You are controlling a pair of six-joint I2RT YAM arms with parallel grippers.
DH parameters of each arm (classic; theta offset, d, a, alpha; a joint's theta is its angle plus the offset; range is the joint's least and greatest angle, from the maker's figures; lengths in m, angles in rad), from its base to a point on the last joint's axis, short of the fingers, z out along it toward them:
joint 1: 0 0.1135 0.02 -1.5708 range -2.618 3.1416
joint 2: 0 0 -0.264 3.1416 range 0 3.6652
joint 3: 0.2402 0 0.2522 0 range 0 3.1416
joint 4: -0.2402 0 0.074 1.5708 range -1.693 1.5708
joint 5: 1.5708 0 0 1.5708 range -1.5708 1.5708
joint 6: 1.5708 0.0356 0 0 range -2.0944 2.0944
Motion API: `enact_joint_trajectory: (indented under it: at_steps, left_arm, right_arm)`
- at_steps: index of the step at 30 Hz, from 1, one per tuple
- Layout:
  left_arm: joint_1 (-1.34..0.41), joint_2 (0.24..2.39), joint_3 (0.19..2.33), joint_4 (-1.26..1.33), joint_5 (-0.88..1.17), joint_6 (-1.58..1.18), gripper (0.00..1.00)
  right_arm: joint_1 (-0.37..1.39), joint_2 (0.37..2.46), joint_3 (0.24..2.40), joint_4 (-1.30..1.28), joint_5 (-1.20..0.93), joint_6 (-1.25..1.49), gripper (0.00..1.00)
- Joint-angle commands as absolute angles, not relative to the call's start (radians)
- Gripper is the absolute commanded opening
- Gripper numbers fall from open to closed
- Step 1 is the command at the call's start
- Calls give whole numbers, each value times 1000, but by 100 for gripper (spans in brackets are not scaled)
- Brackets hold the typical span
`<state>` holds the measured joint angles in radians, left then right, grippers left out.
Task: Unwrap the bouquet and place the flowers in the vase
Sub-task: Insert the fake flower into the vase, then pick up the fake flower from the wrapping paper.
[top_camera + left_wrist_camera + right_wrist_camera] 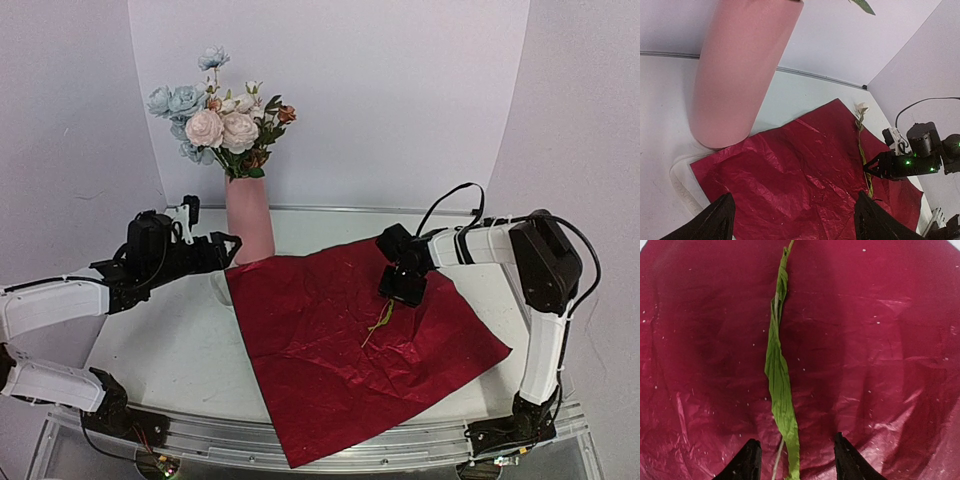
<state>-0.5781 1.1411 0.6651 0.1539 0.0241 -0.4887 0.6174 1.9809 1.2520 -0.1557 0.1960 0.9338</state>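
Flowers (222, 120) upright in salmon-pink vase (249, 218)

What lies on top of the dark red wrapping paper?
One thin green stem with a long leaf and a small white bud, the right gripper poised over it. The paper hides the table beneath it.

White shell links joined by black motor housings are seen on the left arm (55, 300) and the right arm (545, 345), each mounted on a black base (500, 435). Thin black cables (452, 198) are looped above the right forearm. The right gripper (872, 168) is black and dotted with small green lights (907, 162). Its fingers (746, 462) are matte black wedges, as are those of the left gripper (792, 220).
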Motion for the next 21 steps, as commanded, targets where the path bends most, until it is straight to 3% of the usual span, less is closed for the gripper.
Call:
enact_joint_trajectory:
  at_steps: [1,7,13,21]
  left_arm:
    - [-594,1168,681,149,49,-494,83]
    - [-637,1204,698,149,48,-492,83]
    - [-711,1242,720,149,29,-495,83]
    - [-846,1330,798,150,10,-477,83]
  right_arm:
    - [618,2026,1297,-236,224,933,46]
    - [618,2049,1306,-228,182,917,29]
    - [618,1978,1284,-202,165,931,1]
    - [624,1762,1196,-152,168,943,0]
